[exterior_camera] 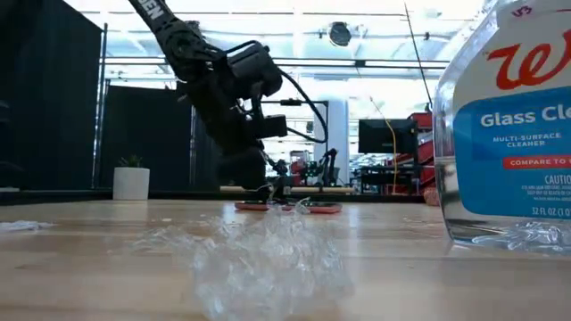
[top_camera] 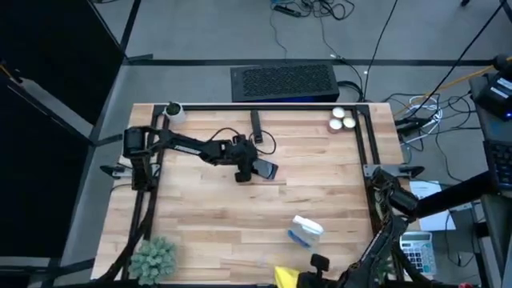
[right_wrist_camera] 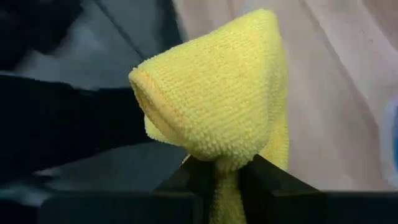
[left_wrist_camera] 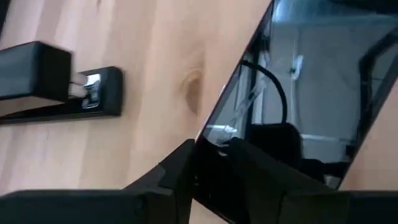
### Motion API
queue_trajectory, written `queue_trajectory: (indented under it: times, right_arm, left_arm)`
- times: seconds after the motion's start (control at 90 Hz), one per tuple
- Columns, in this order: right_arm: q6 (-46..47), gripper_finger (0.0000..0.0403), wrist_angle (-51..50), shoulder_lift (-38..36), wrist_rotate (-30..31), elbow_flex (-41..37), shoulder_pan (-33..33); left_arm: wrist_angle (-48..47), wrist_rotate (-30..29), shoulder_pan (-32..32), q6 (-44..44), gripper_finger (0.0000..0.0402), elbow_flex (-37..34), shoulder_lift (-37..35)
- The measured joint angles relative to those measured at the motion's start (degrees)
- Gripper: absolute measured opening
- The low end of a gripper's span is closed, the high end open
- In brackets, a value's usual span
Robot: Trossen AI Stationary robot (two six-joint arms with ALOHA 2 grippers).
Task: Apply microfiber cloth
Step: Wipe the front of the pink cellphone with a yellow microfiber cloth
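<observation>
High view, phone: the black phone (top_camera: 265, 170) lies on the bench (top_camera: 320, 200) and serves as landmark; the left gripper (top_camera: 250, 172) sits at its left end, fingers seemingly clamped on its edge.
High view, cloth: the microfiber cloth (top_camera: 286, 277) hangs at the bench's near edge, well apart from the phone, in the right gripper (top_camera: 300, 276).
High view, obstacle: the spray bottle (top_camera: 305, 230) lies between cloth and phone.
Low view: the left arm (exterior_camera: 223, 89) reaches down to the phone (exterior_camera: 290, 207); the bottle (exterior_camera: 504, 134) looms close; crumpled clear plastic (exterior_camera: 259, 254) lies nearer the camera than the phone.
Left wrist view: the fingers (left_wrist_camera: 180, 171) grip the edge of the phone's glossy screen (left_wrist_camera: 298, 93), steadying it.
Right wrist view: the fingers (right_wrist_camera: 186, 177) are closed on the cloth (right_wrist_camera: 217, 99), pinching its lower folds so the bunched body stands above them.
Doing it well: I judge the right arm should pass over or around the bottle, bring the bunched cloth flat onto the screen away from the left fingers, and press lightly.
</observation>
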Motion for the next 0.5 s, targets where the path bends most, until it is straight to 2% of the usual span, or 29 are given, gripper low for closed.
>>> queue_trajectory:
  times: [0.1,0.256,0.5]
  right_arm:
    - [-4.15,0.0031,-0.40,-4.45,4.11,2.31,0.90]
    - [-18.08,0.0031,-0.25,-13.29,14.90,4.90,-0.02]
    - [-37.55,0.0031,-0.77,-27.08,30.02,5.19,-7.24]
  left_arm:
    - [0.00,0.07,-0.85,-0.03,0.0093,-0.03,-0.28]
    - [-0.08,-0.04,-1.02,-0.32,0.0093,-0.07,-0.44]
    - [0.00,-0.04,-1.04,-0.15,0.0093,-0.14,-0.42]
